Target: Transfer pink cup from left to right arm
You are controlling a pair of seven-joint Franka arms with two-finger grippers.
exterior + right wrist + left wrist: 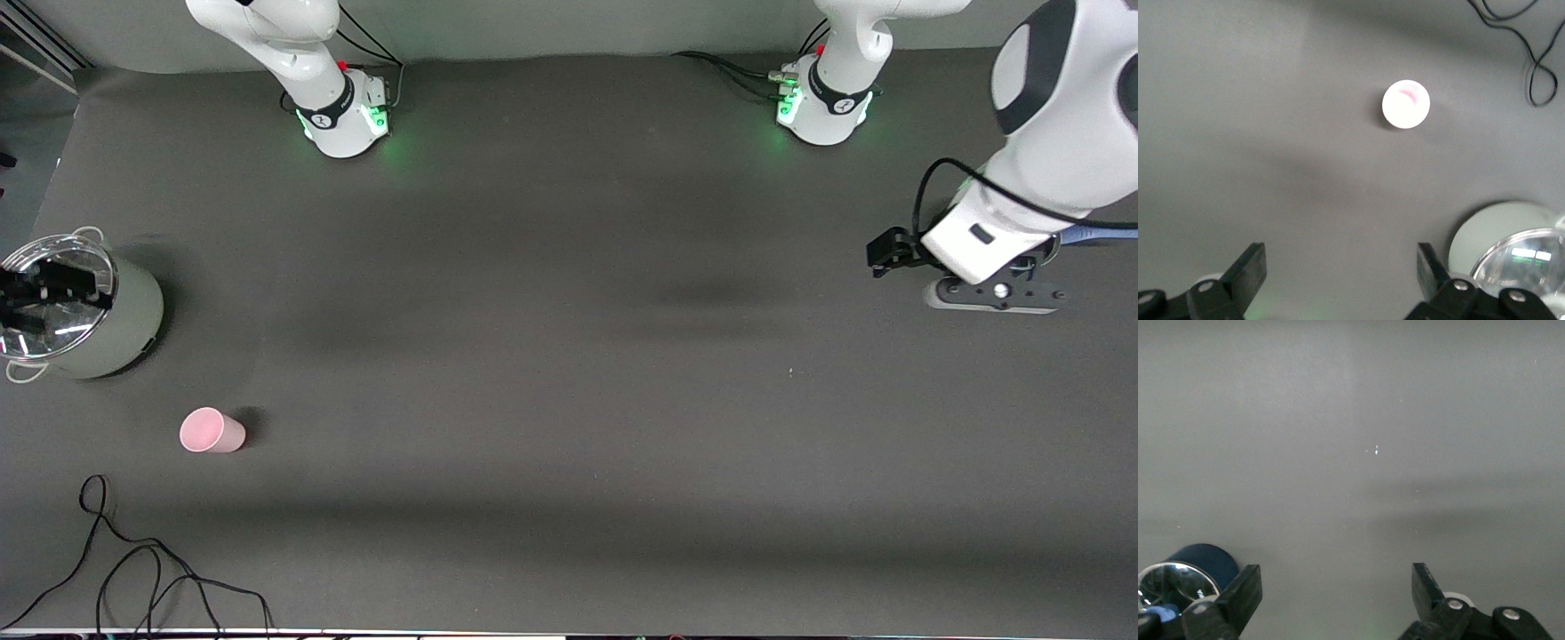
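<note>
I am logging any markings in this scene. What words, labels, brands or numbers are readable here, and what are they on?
None can be read.
Dark collar of each arm base: a small white mark, too small to read.
Pink cup: plain, no print.
Lidded pot: no readable text.

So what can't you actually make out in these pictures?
- Blue pot: in the front view the left arm covers nearly all of it. In the left wrist view the edge and the open left end effector beside it cut it off.
- Grey-green pot: its contents, front view, glare on the glass lid.
- Open right end effector, over the table near the pink cup: clear only in its wrist view.
</note>
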